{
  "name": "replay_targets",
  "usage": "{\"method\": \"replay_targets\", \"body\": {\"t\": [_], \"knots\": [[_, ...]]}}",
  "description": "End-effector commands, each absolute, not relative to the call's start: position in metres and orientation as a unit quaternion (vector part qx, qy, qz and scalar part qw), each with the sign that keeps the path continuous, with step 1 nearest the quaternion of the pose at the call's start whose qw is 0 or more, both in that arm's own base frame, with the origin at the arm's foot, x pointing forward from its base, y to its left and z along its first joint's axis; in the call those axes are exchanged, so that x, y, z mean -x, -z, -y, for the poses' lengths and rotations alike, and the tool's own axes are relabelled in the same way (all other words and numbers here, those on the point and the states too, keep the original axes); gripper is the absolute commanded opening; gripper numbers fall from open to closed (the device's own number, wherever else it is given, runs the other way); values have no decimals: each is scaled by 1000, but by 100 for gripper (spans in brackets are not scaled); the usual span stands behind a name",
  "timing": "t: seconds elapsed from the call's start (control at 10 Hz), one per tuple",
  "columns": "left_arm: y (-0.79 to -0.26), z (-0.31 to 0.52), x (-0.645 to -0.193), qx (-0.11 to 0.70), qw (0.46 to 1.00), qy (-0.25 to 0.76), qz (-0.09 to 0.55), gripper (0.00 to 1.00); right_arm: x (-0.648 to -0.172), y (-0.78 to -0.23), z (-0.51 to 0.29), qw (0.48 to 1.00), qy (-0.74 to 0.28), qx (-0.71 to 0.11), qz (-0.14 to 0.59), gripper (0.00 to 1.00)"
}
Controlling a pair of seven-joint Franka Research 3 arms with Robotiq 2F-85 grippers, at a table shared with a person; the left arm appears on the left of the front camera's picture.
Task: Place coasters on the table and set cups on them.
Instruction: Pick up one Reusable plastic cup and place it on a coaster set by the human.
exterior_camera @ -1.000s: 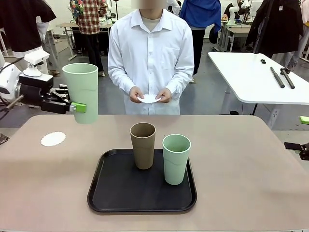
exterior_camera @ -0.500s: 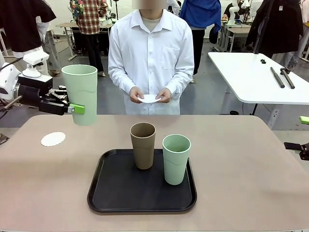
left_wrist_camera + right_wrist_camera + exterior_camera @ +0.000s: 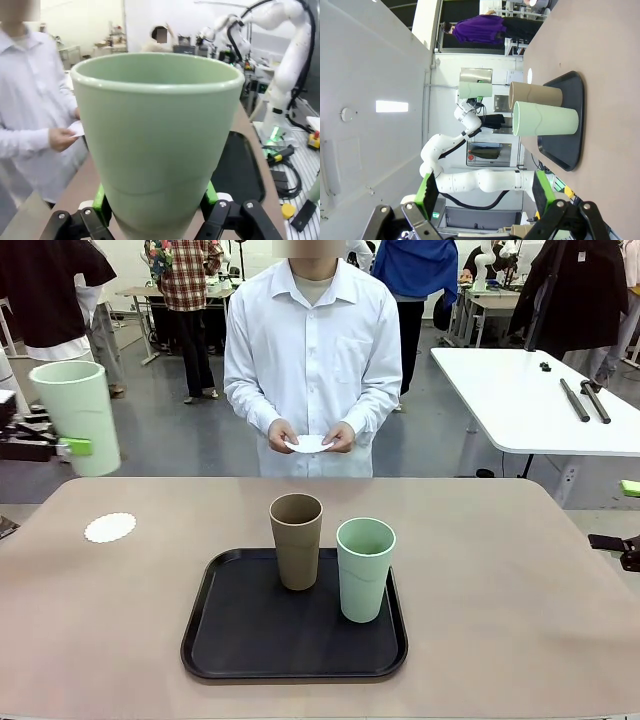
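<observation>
The left fingers clench the pale green cup low on its wall, upright between them; a coaster lies on the tabletop below. The right fingers are spread, holding nothing.

1. I see tray centred on table; rear cup and front cup in it, front cup rightmost
2. coaster on table, well left of tray
3. third cup raised, behind coaster

The beige table carries a black tray near its middle and one white coaster toward its left end.
</observation>
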State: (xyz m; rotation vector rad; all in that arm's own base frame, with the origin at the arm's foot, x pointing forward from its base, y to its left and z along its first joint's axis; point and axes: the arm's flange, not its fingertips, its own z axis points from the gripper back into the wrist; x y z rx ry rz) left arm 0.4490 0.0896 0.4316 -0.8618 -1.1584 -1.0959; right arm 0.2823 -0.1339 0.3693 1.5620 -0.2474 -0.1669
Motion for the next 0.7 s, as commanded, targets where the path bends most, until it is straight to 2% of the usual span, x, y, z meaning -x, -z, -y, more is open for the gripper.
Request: {"method": "replay_targets", "body": {"t": [0.0,0.2,0.6], "knots": [[-419,-117,-457,360,629,457,516,84,-286,-371,134,691,78,-709,118,100],[-409,-140,-461,344,658,428,515,84,-286,-371,134,691,78,-709,118,100],[-399,-131,-486,334,673,421,508,84,-286,-371,134,691,78,-709,118,100]]}}
